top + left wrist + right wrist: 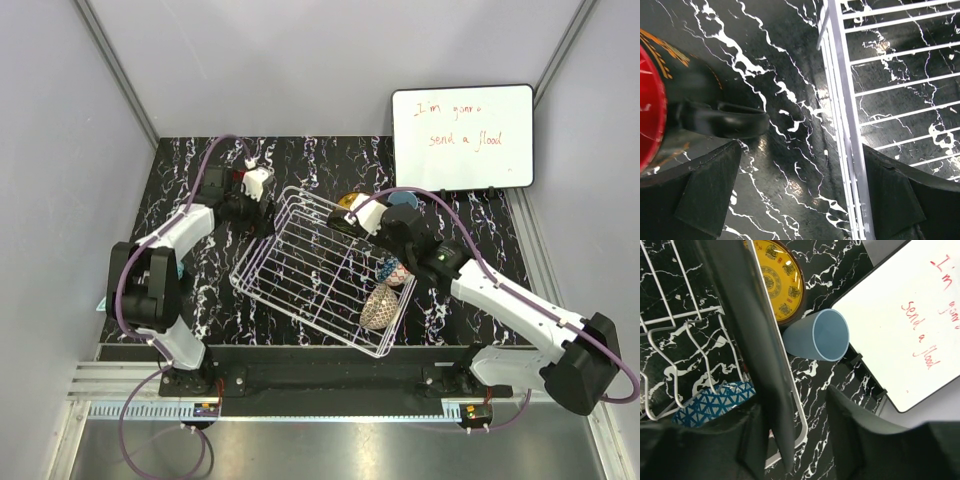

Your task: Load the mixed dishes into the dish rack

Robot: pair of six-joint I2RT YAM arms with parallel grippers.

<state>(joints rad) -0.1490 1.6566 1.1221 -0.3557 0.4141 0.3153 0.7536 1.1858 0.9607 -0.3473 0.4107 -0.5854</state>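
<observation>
**Right hand** [796,410]: over the far right corner of the dish rack [308,320]. A dark flat slab stands edge-on between its fingers, judged to be the dark-backed saucer [755,340]. The slab's long axis runs along the finger gap, just inside the rack rim. It lies against the finger on the rack side, and a gap shows to the other finger [865,440]. Fingers apart, no clamp seen. Whether the saucer rests on the wires or hangs free can't be told.

**Left hand** [802,195]: at the rack's far left corner, fingers wide apart. Only bare bench [780,60] and the rack rim lie between them.

**Dishes in rack:** blue bowl [715,402] and beige bowl [380,305], both along the right side.

**Dishes on bench:**
- Red mug [647,100]: just beside the left hand, on the side away from the rack, its dark handle pointing toward the finger gap.
- Yellow plate [776,282] and light blue cup [820,335]: beyond the far right corner, near the whiteboard [462,135]. The cup stands upright, mouth up.

**Judgement:**
- Task approx. half done.
- Next move turns on the saucer's edge-on axis lining up with the wire slots.
- Mug falls to the left hand; plate and cup to the right.
</observation>
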